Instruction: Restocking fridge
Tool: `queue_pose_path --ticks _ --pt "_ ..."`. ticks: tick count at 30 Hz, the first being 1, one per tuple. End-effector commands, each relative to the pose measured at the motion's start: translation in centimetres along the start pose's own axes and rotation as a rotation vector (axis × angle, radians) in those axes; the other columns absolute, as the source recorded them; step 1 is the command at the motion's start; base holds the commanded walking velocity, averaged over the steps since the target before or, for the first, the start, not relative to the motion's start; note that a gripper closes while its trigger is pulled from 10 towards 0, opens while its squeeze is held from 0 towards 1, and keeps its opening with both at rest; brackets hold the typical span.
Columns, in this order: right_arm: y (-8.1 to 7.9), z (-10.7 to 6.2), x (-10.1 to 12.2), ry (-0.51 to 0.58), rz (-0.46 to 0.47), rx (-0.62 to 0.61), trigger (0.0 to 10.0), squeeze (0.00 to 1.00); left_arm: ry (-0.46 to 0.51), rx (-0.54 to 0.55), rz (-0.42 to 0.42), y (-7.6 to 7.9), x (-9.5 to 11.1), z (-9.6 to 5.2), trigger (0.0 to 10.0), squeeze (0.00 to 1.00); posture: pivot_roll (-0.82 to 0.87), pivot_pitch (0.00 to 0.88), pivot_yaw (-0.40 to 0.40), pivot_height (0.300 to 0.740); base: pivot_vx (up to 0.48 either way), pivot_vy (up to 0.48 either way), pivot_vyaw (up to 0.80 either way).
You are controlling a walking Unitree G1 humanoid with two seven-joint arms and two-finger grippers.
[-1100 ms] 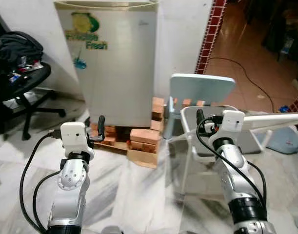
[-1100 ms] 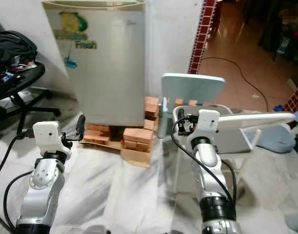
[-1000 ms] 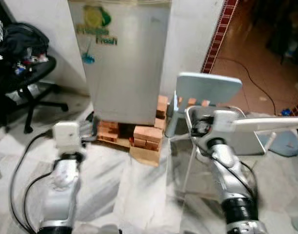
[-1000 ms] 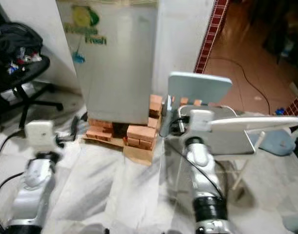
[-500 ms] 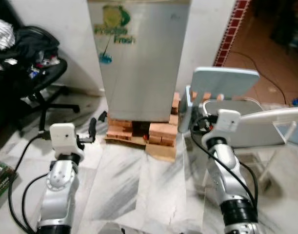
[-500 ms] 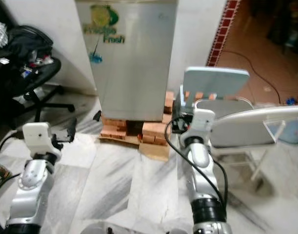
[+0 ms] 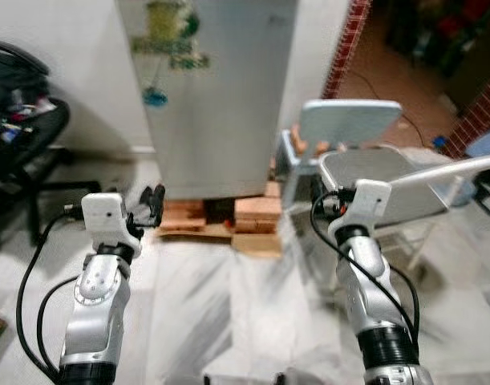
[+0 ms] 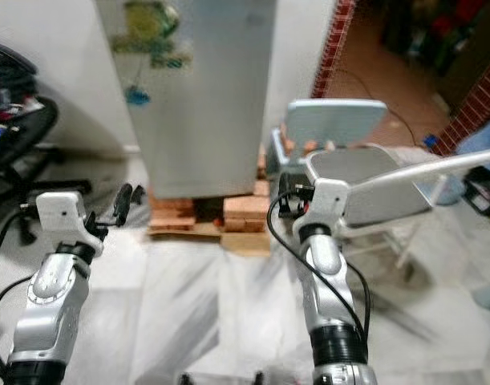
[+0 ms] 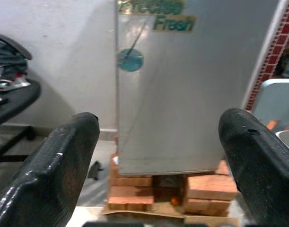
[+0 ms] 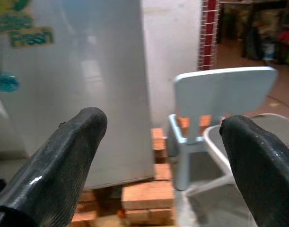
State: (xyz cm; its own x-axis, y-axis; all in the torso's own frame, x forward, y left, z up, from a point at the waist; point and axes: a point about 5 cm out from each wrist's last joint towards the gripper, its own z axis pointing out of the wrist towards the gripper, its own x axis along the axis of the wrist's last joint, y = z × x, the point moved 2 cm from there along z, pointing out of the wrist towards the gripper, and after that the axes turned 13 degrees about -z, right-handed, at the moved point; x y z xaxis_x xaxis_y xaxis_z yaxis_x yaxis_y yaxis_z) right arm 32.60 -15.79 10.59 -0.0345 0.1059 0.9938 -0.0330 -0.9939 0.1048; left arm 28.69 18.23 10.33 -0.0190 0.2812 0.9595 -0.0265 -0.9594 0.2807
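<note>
Left gripper: fingers spread, empty, nearer the door. Right gripper: fingers spread, empty. Fridge: upright on bricks, door closed, straight ahead of your claws. Chair: just right.

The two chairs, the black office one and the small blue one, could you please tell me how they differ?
The black office chair stands left of the fridge on a spoked base and is piled with clutter. The small blue chair stands right of it on straight legs, with some orange items on its seat. Both rest on the marble floor.
</note>
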Motion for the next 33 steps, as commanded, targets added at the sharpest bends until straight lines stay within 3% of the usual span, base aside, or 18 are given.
queue_pose_path --ticks 1,8,20,33 --pt "0.73 -0.1 0.13 0.005 -0.008 -0.019 10.0 0.0 -0.013 -0.016 -0.011 0.4 -0.21 -0.09 10.0 0.0 0.1 0.0 -0.016 0.74 0.0 0.48 0.0" --pt "1.05 -0.08 0.03 0.002 -0.007 -0.029 10.0 0.0 -0.022 -0.023 -0.007 0.4 -0.33 -0.14 10.0 0.0 0.1 0.0 -0.012 0.74 0.0 0.48 0.0" --pt "1.1 -0.07 0.05 0.003 -0.01 -0.03 10.0 0.0 -0.026 -0.042 -0.006 0.49 -0.26 0.1 10.0 0.0 0.1 0.0 -0.012 0.74 0.0 0.478 -0.64" --pt "0.78 0.0 -0.02 -0.003 -0.003 -0.028 10.0 0.0 -0.031 -0.045 0.01 0.32 -0.2 -0.08 10.0 0.0 0.11 0.0 -0.007 0.74 0.0 0.472 -0.12"
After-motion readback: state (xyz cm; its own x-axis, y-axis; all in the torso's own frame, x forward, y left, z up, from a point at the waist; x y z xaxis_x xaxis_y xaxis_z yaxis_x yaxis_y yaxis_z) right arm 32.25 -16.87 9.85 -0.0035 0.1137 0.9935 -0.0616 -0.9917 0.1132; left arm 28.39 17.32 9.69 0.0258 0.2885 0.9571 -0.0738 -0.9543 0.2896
